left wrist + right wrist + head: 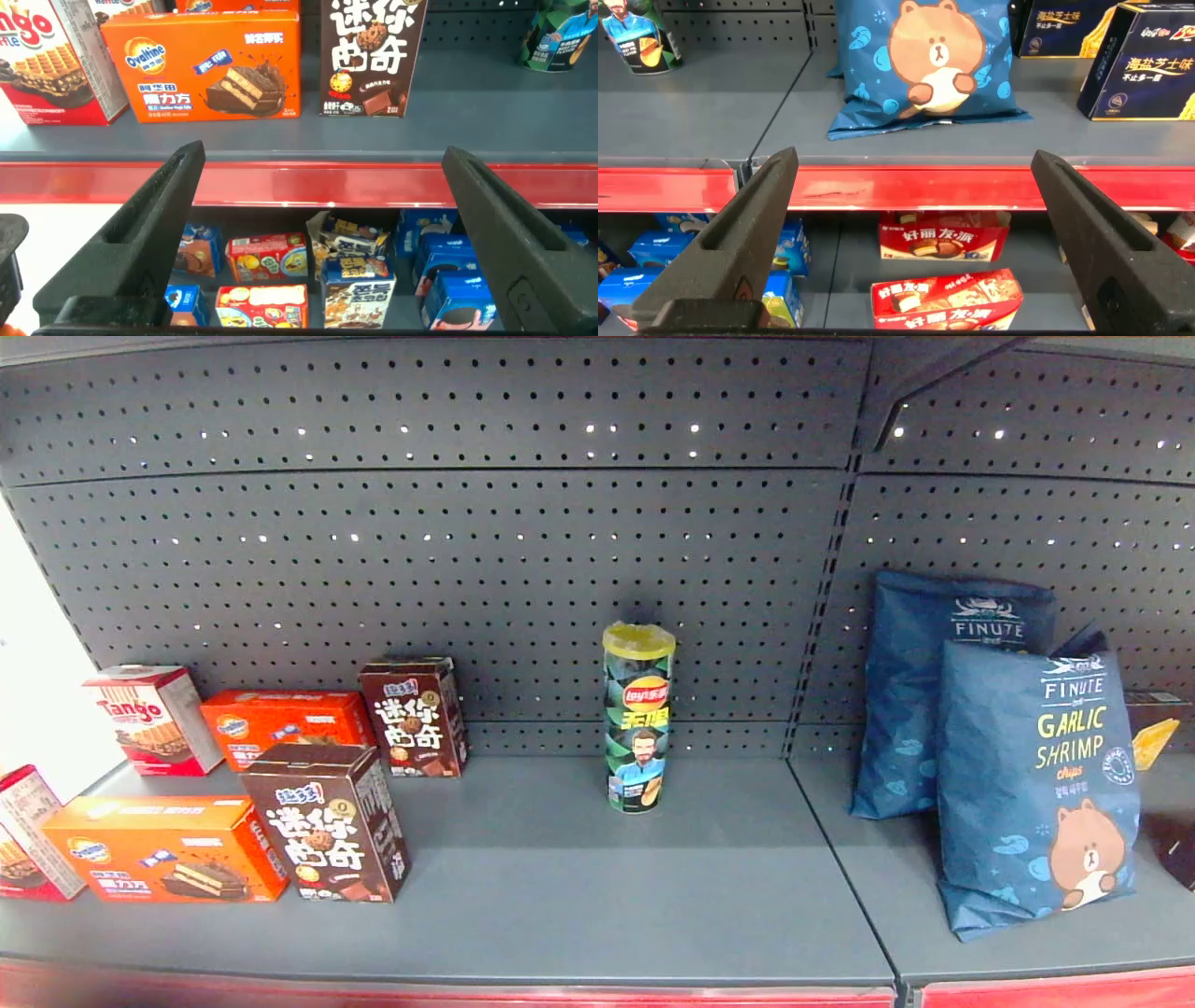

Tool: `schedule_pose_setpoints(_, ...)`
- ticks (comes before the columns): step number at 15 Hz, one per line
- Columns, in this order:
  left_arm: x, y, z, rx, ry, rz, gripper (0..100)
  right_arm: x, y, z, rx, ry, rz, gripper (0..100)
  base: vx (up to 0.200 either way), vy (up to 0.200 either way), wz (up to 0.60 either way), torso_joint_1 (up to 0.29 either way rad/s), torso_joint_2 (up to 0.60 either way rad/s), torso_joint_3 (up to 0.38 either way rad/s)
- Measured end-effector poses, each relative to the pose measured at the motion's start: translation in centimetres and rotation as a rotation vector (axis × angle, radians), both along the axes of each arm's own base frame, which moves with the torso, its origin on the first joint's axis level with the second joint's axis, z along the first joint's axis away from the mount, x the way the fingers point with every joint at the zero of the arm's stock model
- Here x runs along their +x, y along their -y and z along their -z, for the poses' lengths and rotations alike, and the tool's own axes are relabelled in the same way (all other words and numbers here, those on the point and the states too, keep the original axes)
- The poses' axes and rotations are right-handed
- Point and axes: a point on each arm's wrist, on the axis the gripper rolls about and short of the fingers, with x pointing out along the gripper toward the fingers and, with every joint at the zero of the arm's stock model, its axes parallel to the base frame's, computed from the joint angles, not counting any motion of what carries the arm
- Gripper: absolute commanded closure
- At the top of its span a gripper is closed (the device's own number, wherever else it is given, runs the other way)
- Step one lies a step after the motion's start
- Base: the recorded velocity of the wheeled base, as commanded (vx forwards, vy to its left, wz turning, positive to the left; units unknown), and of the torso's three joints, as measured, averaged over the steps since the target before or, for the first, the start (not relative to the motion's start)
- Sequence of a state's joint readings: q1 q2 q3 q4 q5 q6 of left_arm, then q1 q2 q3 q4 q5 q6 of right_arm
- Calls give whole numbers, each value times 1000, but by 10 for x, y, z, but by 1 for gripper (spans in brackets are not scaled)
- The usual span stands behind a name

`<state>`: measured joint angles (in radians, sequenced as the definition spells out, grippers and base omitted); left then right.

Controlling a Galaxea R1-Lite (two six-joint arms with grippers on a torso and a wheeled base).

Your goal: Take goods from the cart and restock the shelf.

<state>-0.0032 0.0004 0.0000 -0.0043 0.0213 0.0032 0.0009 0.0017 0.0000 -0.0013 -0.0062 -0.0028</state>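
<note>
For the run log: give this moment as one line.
left gripper open, empty | right gripper open, empty | chip can upright on shelf

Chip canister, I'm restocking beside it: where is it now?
Head view: the chip canister stands mid-shelf by the back panel, between the rear brown box at left and blue bags at right.

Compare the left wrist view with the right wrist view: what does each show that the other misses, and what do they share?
Left wrist, not right: an orange wafer box, a dark brown cookie box beside it and a red wafer box. Right wrist, not left: a blue bear-print chip bag, dark blue boxes and, one shelf down, red snack boxes. Shared: the upright green chip can and the red shelf edge.
</note>
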Motion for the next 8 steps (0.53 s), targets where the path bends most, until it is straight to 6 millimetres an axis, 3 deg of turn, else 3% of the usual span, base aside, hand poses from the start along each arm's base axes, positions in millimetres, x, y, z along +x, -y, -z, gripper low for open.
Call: schedule_pose_setpoints(8, 0, 0, 0, 0, 0, 0, 0, 0, 0, 0, 0, 0, 0, 0, 0, 0, 0, 0, 0, 0)
